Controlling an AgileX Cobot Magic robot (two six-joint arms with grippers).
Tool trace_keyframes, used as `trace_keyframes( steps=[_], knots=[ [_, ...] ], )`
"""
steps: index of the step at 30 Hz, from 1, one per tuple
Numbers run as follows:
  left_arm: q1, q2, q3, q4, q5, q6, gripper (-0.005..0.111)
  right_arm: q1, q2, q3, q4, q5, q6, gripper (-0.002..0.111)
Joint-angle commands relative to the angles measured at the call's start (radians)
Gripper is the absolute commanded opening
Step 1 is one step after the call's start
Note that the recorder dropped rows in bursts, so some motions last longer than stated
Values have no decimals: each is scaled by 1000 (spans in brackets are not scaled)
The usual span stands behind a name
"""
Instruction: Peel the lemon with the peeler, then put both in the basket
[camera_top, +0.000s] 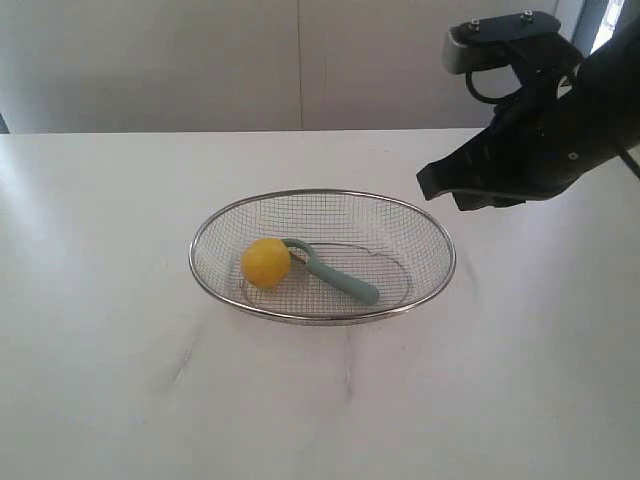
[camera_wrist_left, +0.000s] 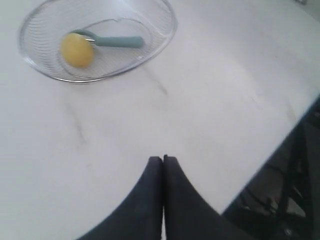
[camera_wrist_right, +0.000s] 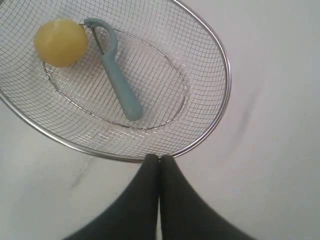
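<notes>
In silver wire-mesh oval basket (camera_top: 322, 192): small round yellow lemon (camera_top: 265, 262), likely light, slippery, against slim teal-handled peeler (camera_top: 345, 283), best gripped at stiff handle; my left gripper (camera_wrist_left: 163, 159) and right gripper (camera_wrist_right: 159, 159) closed, empty.

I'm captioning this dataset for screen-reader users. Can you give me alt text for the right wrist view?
A silver wire-mesh basket on a white table holds a yellow lemon and a teal-handled peeler, the lemon at the peeler's blade end. In the foreground, the right gripper has its dark fingers pressed shut and empty, just outside the basket's rim.
</notes>
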Motion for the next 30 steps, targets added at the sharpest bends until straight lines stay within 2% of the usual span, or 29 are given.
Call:
trace_keyframes(
  steps=[1,5,8,14,18,21,24,30],
  knots=[
    [166,-100,104,-5,-85,2,0,-2,-9,4,2,-9,-2,0],
    [291,-201,213,-4,-118,2,0,-2,-9,4,2,-9,-2,0],
    [334,-261,285,-1,-118,2,0,-2,-9,4,2,-9,-2,0],
    [338,-357,403,2,-130,4,0,-2,-9,4,2,-9,-2,0],
    [338,-419,457,-1,-293,5,0,-2,-9,4,2,-9,-2,0],
    [338,-479,497,-1,-338,5,0,-2,-9,4,2,-9,-2,0],
    [338,-531,551,-3,-439,5,0,-2,-9,4,2,-9,0,0],
    [338,-535,694,-1,-567,7,0,-2,-9,4,5,-10,0,0]
  ],
)
